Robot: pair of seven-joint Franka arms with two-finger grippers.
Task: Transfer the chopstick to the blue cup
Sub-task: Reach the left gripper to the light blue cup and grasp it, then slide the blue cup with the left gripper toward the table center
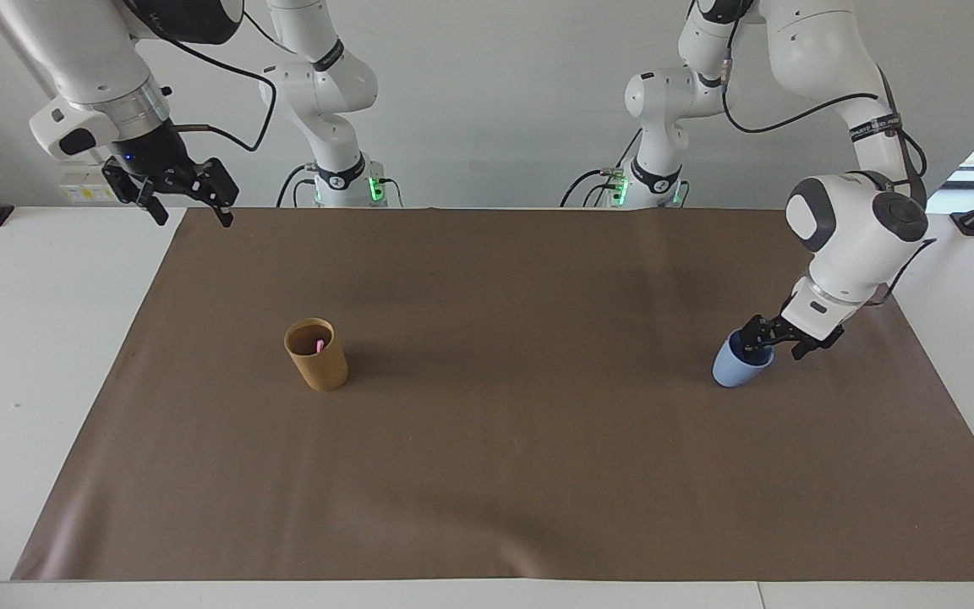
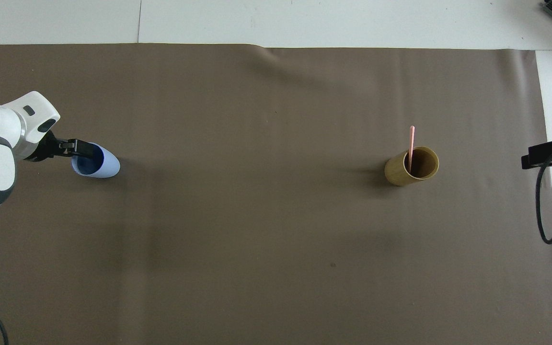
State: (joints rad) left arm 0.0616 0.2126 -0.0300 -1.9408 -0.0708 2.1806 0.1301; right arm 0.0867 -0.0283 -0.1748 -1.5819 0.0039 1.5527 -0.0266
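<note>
The blue cup (image 1: 738, 369) stands on the brown mat toward the left arm's end; it also shows in the overhead view (image 2: 107, 166). My left gripper (image 1: 773, 347) is open and low at the cup's rim, with one finger dipping inside the cup and the other outside it; it also shows in the overhead view (image 2: 80, 149). One pink chopstick (image 1: 319, 346) stands in the tan-brown cup (image 1: 318, 364) toward the right arm's end, and sticks out of that cup in the overhead view (image 2: 411, 143). My right gripper (image 1: 191, 216) is open and empty, waiting high over the mat's side edge.
The brown mat (image 1: 504, 440) covers most of the white table (image 1: 22, 355). The tan-brown cup also shows in the overhead view (image 2: 400, 173). A black cable (image 2: 544, 211) loops above my right gripper (image 2: 546, 155) at the mat's edge.
</note>
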